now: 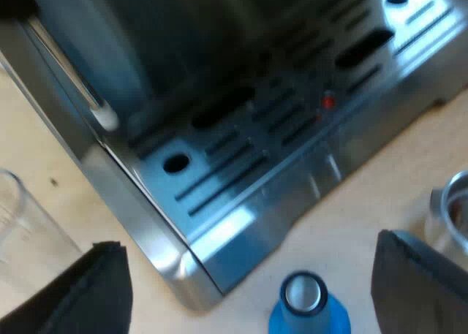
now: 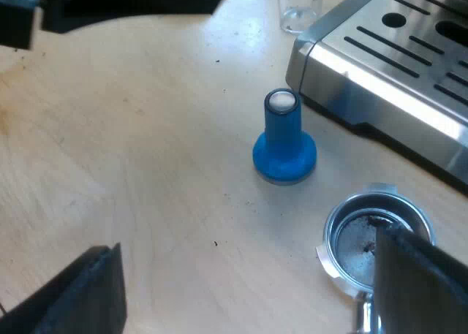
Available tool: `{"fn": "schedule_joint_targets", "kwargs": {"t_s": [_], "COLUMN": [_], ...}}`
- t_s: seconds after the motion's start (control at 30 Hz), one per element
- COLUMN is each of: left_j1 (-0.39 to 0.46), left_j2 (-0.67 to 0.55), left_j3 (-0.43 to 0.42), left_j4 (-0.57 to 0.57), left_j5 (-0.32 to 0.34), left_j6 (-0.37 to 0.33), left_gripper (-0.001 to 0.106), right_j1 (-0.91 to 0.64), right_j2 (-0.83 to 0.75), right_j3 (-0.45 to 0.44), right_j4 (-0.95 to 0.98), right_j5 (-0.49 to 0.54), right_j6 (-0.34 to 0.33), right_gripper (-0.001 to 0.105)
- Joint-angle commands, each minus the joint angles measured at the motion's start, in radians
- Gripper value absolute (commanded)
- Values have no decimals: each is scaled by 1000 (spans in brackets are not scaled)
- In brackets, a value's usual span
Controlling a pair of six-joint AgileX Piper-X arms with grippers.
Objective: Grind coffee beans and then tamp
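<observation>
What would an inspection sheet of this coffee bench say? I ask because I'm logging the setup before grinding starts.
Surface: pale wooden table, a few dark specks.
Job's things: espresso machine, drip tray slotted; blue tamper upright on the table by the machine's corner; holder loose on the table, dark traces in its basket; measuring glass standing near the machine's corner.
Clutter: nothing seen.
Grippers: left gripper fingers open, above the tamper; right gripper fingers open, one finger over the holder's rim.
Cables: nothing seen.
Surroundings: nothing seen.
</observation>
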Motion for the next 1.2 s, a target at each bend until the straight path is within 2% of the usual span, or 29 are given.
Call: {"fn": "schedule_joint_targets", "kwargs": {"t_s": [0.03,0.37,0.47,0.53,0.67,0.77,0.9,1.07,1.2], "left_j1": [0,0,0,0,20,74,173,320,426], "left_j2": [-112,-150,-150,-150,-150,-150,-150,-150,-150], "left_j3": [-53,-249,-287,-313,-337,-346,-349,-349,-349], "left_j4": [65,108,108,108,108,108,110,110,128], "left_j5": [-11,-13,-19,-45,-70,-70,-40,0,58], "left_j6": [0,-4,-9,-9,-29,-33,-33,-99,-125], "left_gripper": [69,69,69,69,69,68,63,58,58], "right_j1": [-2,-39,-102,-166,-260,-331,-429,-564,-694], "right_j2": [-2,-2,-2,-2,-6,-26,-74,-148,-205], "right_j3": [-68,-185,-222,-255,-302,-325,-327,-327,-327], "right_j4": [60,68,82,101,142,160,170,224,277], "right_j5": [-2,-2,-8,-50,-90,-95,-96,-99,-110], "right_j6": [-7,-11,-36,-70,-79,-118,-132,-148,-198], "right_gripper": [71,71,71,71,71,71,71,71,71]}}
